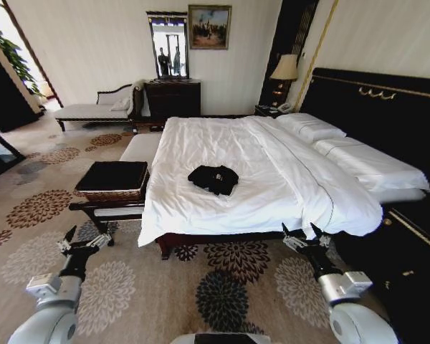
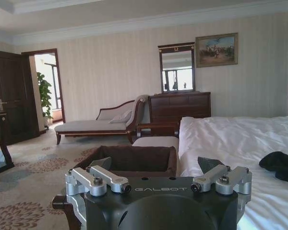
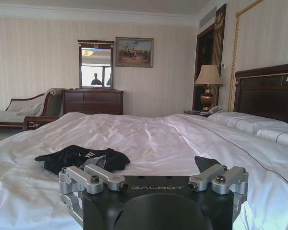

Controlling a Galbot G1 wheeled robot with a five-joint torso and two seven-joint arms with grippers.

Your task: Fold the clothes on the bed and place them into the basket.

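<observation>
T-shirt (image 1: 213, 178): 1, crumpled on bed (image 1: 272, 154); 1 basket (image 1: 112, 180) (beside bed); 2 grippers, left (image 1: 83, 241) and right (image 1: 306, 239), jaws spread, empty.

T-shirt (image 1: 213, 178) on bed (image 1: 272, 165) — basket (image 1: 112, 179) left, on bench (image 1: 104, 208).

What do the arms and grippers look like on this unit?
Both arms have glossy white rounded shells with silver-grey wrist blocks and black forearm sections. The left gripper and right gripper match: black housing with white GALBOT lettering, bolted silver aluminium linkages, dark pointed fingertips. No loose cables visible.
</observation>
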